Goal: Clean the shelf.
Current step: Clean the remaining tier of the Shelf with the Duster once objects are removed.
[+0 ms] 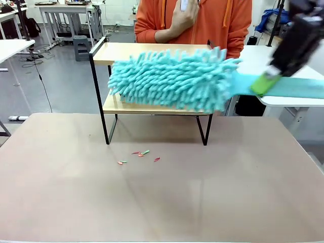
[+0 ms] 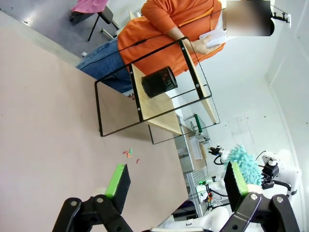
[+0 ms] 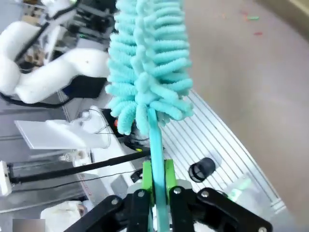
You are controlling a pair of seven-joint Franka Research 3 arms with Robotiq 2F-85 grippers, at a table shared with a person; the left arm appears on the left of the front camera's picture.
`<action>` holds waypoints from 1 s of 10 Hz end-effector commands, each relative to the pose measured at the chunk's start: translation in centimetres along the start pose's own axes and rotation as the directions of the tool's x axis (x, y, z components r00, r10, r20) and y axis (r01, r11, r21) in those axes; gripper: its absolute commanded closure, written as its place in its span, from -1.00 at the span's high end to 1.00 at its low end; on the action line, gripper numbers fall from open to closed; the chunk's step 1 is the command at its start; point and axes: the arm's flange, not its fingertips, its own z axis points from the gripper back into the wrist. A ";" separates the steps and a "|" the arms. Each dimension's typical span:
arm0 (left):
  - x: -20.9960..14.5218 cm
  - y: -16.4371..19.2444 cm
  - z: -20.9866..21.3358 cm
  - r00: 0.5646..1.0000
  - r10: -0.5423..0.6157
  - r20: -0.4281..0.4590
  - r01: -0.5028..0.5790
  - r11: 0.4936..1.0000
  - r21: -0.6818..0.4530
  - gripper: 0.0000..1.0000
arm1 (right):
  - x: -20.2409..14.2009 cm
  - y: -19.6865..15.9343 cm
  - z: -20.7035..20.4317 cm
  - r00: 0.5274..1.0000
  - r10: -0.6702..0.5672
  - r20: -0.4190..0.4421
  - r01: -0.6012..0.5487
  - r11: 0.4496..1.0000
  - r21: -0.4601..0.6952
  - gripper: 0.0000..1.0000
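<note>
The shelf (image 1: 152,51), two light wooden boards in a thin black frame, stands at the far middle of the table. A fluffy teal duster (image 1: 172,78) hangs in front of it and covers most of its front. My right gripper (image 1: 264,84) is shut on the duster's flat teal handle at the upper right. In the right wrist view the gripper (image 3: 157,180) clamps the handle, and the duster head (image 3: 147,63) points away. My left gripper (image 2: 176,180) stands open and holds nothing, well away from the shelf (image 2: 155,107). A black mesh cup (image 2: 159,81) sits on one shelf board.
Small coloured scraps (image 1: 140,153) lie on the beige table (image 1: 162,202) just in front of the shelf. A person in an orange top (image 1: 202,23) stands behind the shelf with a hand raised to the chest. A white table (image 1: 283,98) stands at the right.
</note>
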 end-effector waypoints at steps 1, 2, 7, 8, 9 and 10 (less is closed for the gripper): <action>0.0 -0.2 -0.2 1.000 -0.017 0.010 0.018 1.000 -0.015 1.00 | -2.1 -3.2 1.4 0.994 -0.041 0.104 0.025 0.988 0.150 -0.75; 0.0 -0.2 -0.2 1.000 -0.017 0.010 0.018 1.000 -0.015 1.00 | -4.4 -4.8 2.9 0.981 -0.081 0.177 0.043 0.977 0.208 -0.75; 0.0 -0.2 -0.2 1.000 -0.017 0.010 0.018 1.000 -0.015 1.00 | -24.3 -16.2 9.9 0.539 -0.467 0.701 0.220 0.882 0.418 -0.75; 0.0 -0.2 -0.2 1.000 -0.017 0.010 0.018 1.000 -0.015 1.00 | -25.4 -18.8 8.4 0.486 -0.546 0.682 0.308 0.838 0.451 -0.75; 0.0 -0.2 -0.2 1.000 -0.017 0.010 0.018 1.000 -0.015 1.00 | -25.3 -21.1 6.9 0.479 -0.584 0.655 0.376 0.811 0.448 -0.75; 0.0 -0.2 -0.2 1.000 -0.017 0.010 0.018 1.000 -0.015 1.00 | -23.8 -23.1 5.5 0.451 -0.649 0.613 0.526 0.748 0.404 -0.75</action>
